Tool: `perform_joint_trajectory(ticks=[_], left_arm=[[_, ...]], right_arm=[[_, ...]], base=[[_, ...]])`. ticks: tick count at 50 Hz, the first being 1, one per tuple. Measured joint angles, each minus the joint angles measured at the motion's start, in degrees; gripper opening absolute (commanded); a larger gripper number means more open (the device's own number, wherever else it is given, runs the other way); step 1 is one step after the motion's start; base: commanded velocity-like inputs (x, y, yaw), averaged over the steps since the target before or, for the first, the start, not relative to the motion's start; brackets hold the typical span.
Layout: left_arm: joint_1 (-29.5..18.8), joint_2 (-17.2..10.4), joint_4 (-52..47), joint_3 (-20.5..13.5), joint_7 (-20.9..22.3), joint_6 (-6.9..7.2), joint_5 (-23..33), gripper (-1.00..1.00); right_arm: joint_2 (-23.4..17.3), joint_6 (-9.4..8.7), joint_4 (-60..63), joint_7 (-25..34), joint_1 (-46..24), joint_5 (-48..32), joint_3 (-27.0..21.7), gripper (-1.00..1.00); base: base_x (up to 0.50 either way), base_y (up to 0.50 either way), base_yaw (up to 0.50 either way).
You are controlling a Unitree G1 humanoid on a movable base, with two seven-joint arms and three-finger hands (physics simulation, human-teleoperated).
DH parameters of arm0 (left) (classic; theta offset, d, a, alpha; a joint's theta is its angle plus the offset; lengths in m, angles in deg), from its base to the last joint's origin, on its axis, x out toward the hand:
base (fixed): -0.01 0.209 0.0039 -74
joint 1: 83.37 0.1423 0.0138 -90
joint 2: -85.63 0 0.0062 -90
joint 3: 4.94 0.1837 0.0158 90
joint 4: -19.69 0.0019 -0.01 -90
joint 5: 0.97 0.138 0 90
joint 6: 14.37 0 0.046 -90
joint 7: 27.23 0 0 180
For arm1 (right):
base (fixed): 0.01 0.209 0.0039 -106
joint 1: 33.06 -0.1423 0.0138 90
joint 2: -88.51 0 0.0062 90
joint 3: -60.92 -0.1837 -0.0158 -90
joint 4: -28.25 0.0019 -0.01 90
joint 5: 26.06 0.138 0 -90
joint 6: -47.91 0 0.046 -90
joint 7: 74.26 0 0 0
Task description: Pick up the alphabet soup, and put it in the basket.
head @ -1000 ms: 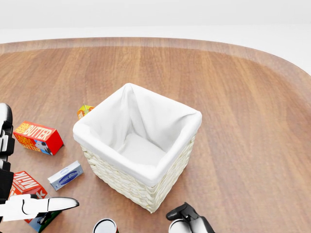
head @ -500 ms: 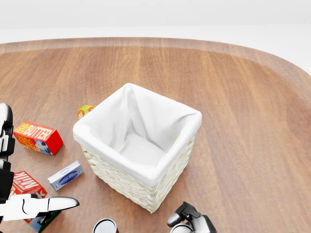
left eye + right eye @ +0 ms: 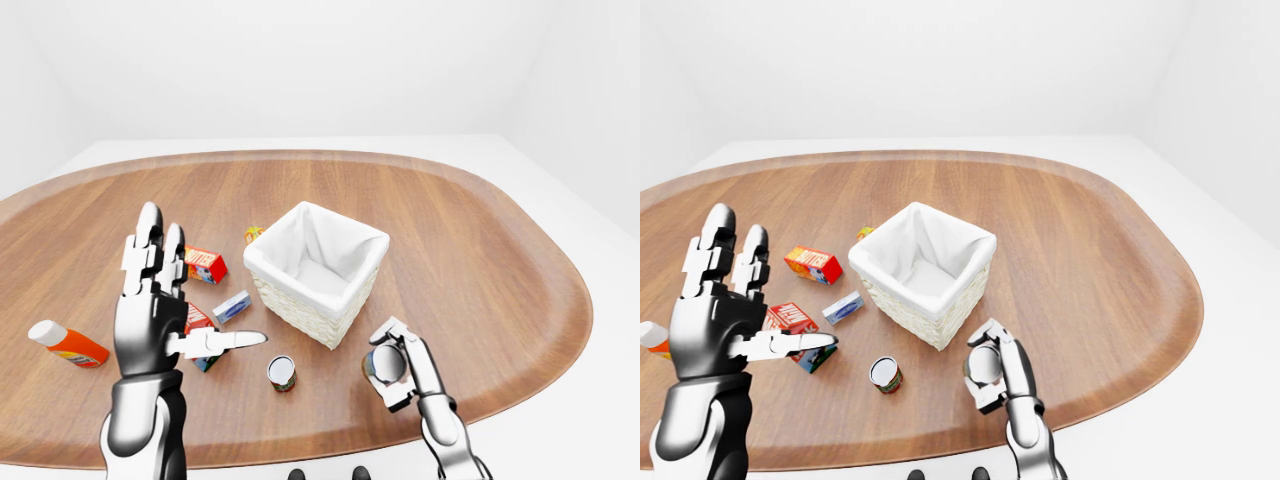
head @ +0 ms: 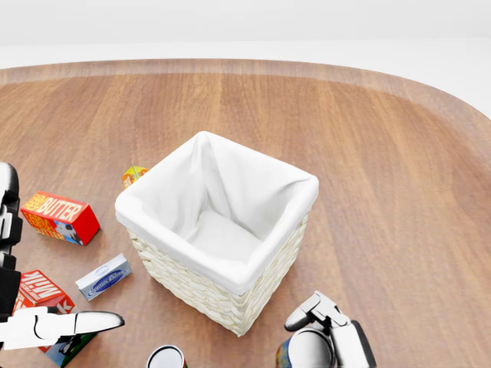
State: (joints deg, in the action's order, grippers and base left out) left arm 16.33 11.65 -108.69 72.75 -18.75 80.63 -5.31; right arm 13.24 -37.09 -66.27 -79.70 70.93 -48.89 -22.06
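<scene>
Two hands in view. Your right hand (image 3: 400,362) grips soup can (image 3: 384,366), raised just below-right of basket (image 3: 316,270). Left hand (image 3: 155,305) spread, idle. Lift can clear of rim, centre over white lining, then release.

the right robot hand (image 3: 990,365) has its fingers wrapped round a can (image 3: 983,364), held up just below the white-lined basket (image 3: 925,270) on the wooden bench (image 3: 1090,260). the left robot hand (image 3: 725,310) is raised with fingers spread above a red box (image 3: 790,318); another can (image 3: 884,374) stands between the hands.
</scene>
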Motion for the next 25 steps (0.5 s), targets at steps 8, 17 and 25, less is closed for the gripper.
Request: perform_joint_trajectory(ticks=[8,17,25], left_arm=[[0.01,0.00,0.19,0.13,0.04,0.00,-0.18,1.00],[0.00,-0.02,0.16,0.22,0.06,0.00,-0.28,1.00],[-0.03,-0.05,0.16,0.34,0.12,0.00,-0.20,1.00]], right_arm=[[-0.26,0.00,5.85,0.68,1.87,1.09,-1.26,-1.00],[-0.28,0.00,11.58,1.39,3.60,1.65,-2.33,-1.00],[-0.22,0.00,17.63,1.80,5.22,0.75,-3.06,-1.00]], base=[[0.00,0.00,0.00],[0.00,0.00,0.00],[0.00,0.00,0.00]])
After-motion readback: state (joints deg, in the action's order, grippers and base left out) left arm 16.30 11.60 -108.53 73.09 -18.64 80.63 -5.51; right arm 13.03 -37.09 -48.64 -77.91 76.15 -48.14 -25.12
